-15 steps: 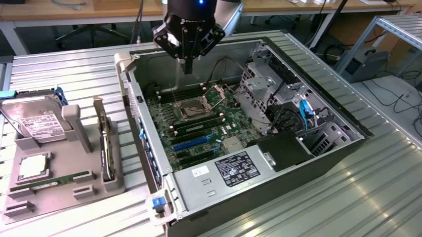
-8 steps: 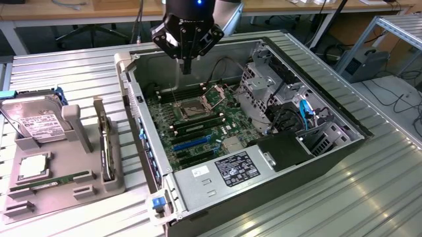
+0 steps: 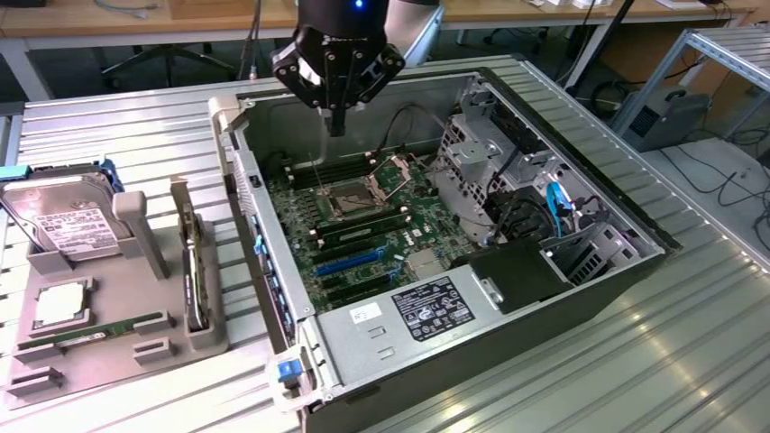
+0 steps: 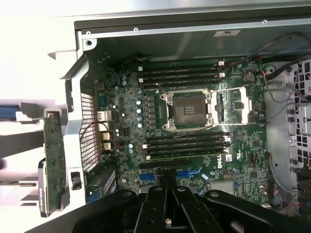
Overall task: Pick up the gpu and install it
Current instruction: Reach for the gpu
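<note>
The gpu [image 3: 189, 262] stands on its edge in a slot of the grey holder [image 3: 205, 338] at the exterior view's left, outside the case; it is a thin dark card with a silvery edge. In the wrist view the gpu [image 4: 53, 160] shows as a narrow greenish board beside the case's rear wall. My gripper [image 3: 337, 126] hangs above the back of the open computer case [image 3: 398, 334], well apart from the gpu. Its fingers point down, pressed together, with nothing between them. In the wrist view the gripper [image 4: 165, 178] hovers over the motherboard [image 4: 126, 126] near the blue card slots [image 4: 189, 173].
On the holder also sit a silver hard drive [image 3: 67, 221], a processor chip [image 3: 60, 305] and a green memory stick [image 3: 96, 332]. Inside the case are the open CPU socket [image 3: 357, 198], memory slots, drive cages [image 3: 481, 144] and loose cables [image 3: 556, 203]. The case walls rise around the board.
</note>
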